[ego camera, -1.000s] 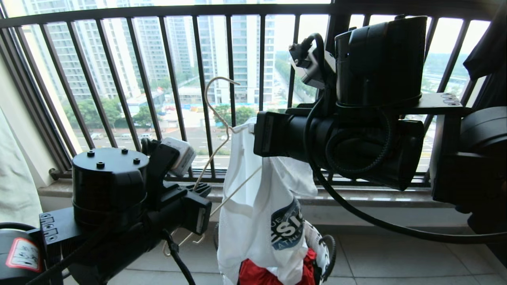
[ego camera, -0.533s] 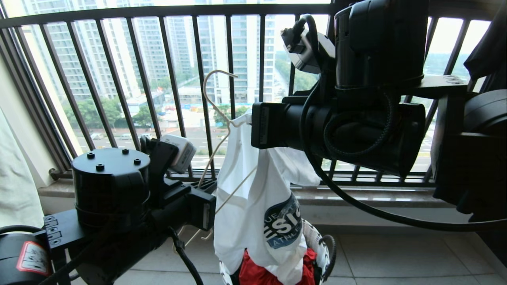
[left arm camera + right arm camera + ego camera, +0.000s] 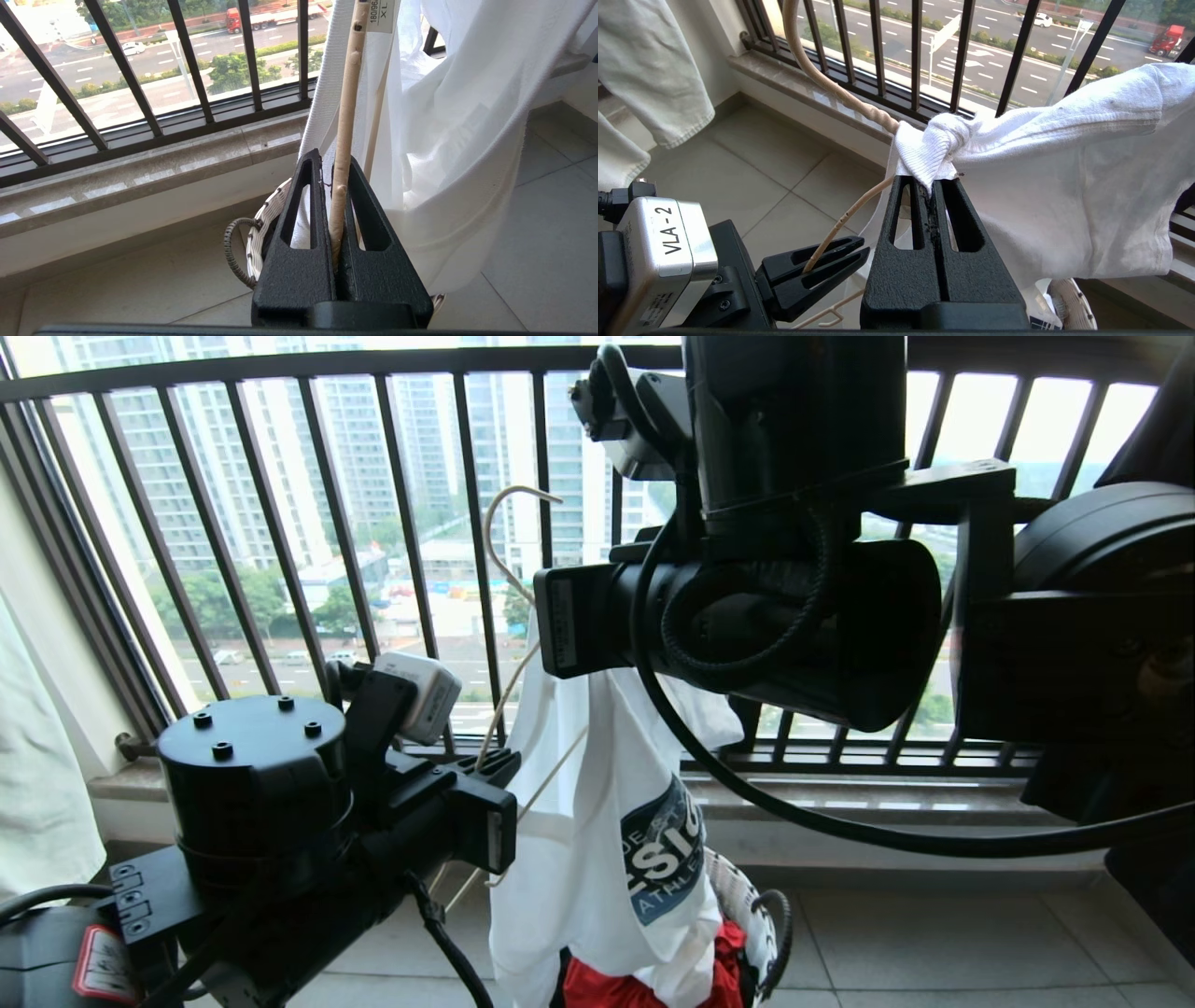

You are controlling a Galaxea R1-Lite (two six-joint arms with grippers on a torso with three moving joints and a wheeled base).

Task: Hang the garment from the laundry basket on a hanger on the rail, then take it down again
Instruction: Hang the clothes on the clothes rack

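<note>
White garment (image 3: 597,821), blue print; cream hanger (image 3: 504,569)

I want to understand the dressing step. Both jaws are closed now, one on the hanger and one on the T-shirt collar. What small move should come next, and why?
Probably the right gripper should draw the collar of the T-shirt further along the hanger, which the left gripper keeps steady. The shirt hangs bunched at the hanger's neck, so only one shoulder seems seated so far.
</note>
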